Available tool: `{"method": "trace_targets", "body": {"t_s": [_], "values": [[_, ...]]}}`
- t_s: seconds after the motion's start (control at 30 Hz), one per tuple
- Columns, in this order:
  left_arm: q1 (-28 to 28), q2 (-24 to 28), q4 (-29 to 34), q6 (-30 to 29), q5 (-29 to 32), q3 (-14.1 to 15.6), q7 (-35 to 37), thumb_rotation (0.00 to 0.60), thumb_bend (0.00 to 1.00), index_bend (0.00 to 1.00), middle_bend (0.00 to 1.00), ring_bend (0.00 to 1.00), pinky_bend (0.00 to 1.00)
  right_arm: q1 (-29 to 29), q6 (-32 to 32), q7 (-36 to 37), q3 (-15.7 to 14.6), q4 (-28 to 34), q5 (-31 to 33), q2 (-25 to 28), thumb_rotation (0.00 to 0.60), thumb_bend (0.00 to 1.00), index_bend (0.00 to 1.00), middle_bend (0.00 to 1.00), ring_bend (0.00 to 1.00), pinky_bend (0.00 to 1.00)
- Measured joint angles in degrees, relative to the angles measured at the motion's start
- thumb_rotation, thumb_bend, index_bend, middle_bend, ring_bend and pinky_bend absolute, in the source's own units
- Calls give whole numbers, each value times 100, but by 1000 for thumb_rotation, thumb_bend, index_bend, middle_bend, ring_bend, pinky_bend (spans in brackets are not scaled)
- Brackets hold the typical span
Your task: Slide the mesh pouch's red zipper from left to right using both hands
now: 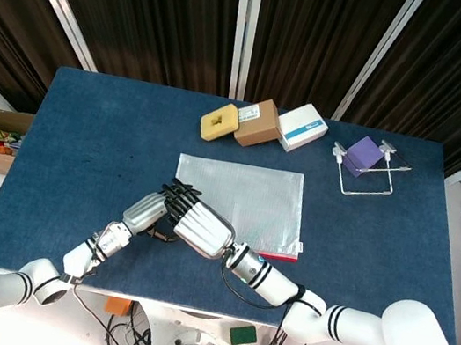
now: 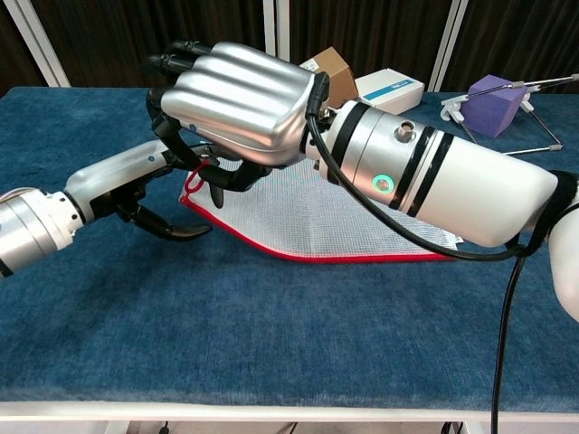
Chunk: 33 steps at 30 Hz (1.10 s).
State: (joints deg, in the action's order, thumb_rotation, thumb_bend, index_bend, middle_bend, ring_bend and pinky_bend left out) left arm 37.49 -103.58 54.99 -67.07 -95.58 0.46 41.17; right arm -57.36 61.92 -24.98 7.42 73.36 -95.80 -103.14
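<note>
Red zipper (image 2: 344, 258) edges the mesh pouch (image 1: 244, 197) beneath both hands' fingers (image 2: 194, 231)

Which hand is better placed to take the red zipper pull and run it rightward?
Probably the right hand: its fingers curl over the red pull loop at the mesh pouch's left corner. The left hand sits beside that corner, better suited to hold it down.

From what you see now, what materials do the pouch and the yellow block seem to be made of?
Mesh pouch: likely woven plastic mesh, pale and semi-transparent with a slight sheen; a grid texture shows, and a red fabric-like zipper edge.
Yellow block: probably foam or sponge, matte and porous-looking, with a square hole.
</note>
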Motion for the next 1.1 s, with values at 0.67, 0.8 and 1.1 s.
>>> {"method": "trace_targets", "body": {"t_s": [0.67,0.8,1.1], "values": [[11,-90,-250,-119,83,91,566,600,432,605,155,24,91,402,278,-210,-309,85,-152,131,600,453,702,295,40,69],[15,-59,-193,-141,110,85,888,600,453,605,155,24,90,476,309,-354,-342,25,-183,93,600,453,702,292,40,53],[42,5,-20,-123,237,20,1482,600,454,605,155,24,90,439,303,-513,-320,-152,-348,-97,600,454,703,289,40,19]]}}
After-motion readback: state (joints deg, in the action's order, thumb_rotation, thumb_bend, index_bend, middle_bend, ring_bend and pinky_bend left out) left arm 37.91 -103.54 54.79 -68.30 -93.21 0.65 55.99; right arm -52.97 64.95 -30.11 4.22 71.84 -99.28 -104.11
